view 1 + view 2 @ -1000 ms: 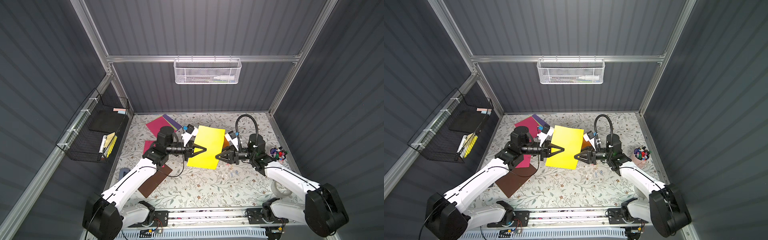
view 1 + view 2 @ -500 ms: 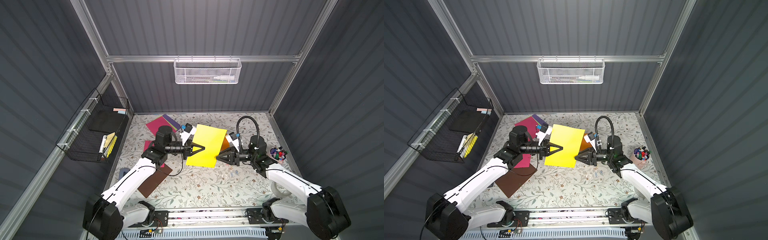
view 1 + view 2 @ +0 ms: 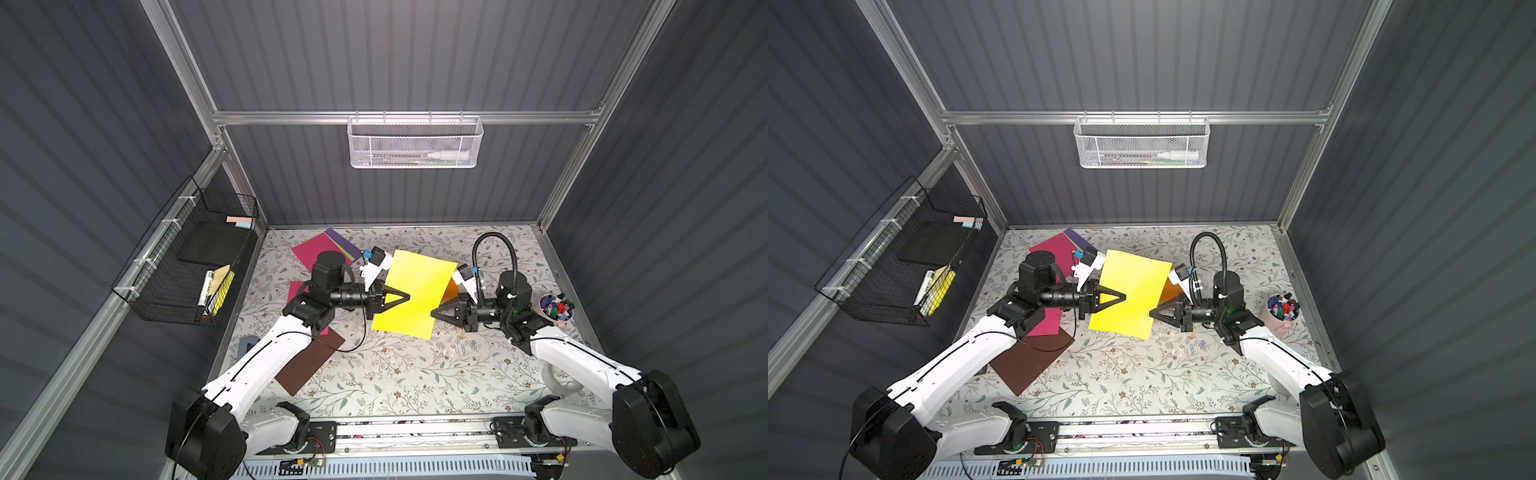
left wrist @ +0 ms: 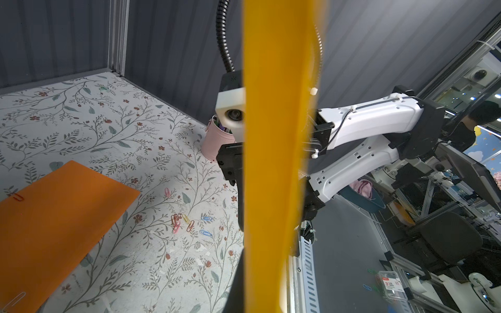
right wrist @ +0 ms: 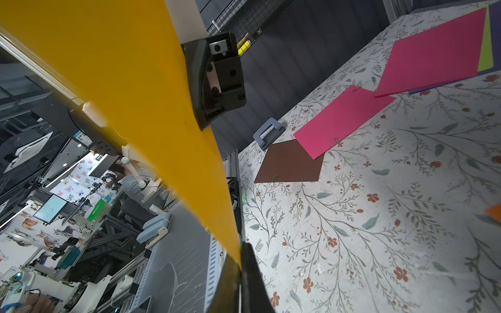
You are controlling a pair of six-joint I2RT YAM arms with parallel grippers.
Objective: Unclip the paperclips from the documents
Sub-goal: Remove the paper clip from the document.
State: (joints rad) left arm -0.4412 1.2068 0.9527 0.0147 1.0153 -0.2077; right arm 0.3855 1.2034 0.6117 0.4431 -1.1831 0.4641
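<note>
Floral worktop (image 3: 395, 374) carries the whole scene. The left arm (image 3: 266, 357) reaches in from its side with the forearm rising and the wrist level, pointing toward centre. The right arm (image 3: 573, 357) mirrors it, so the two wrists face each other.

The yellow sheet (image 3: 415, 291) is held up clear of the worktop between them, and shows edge-on in both wrist views. The orange sheet (image 4: 54, 216) lies flat below it. A brown sheet (image 5: 290, 162) and a magenta sheet (image 5: 344, 119) lie flat under the left arm.

The left hand (image 3: 407, 296) is pinched tight on the yellow sheet's left edge, about halfway along, with no gap between its fingers. The right hand (image 3: 433, 312) is pinched tight on the opposite edge near the front corner; whether a clip sits under its fingers cannot be made out.

Loose paperclips (image 4: 187, 222) are scattered on the worktop near the right hand. A red clip (image 4: 18, 197) sits on a corner of the orange sheet.
</note>
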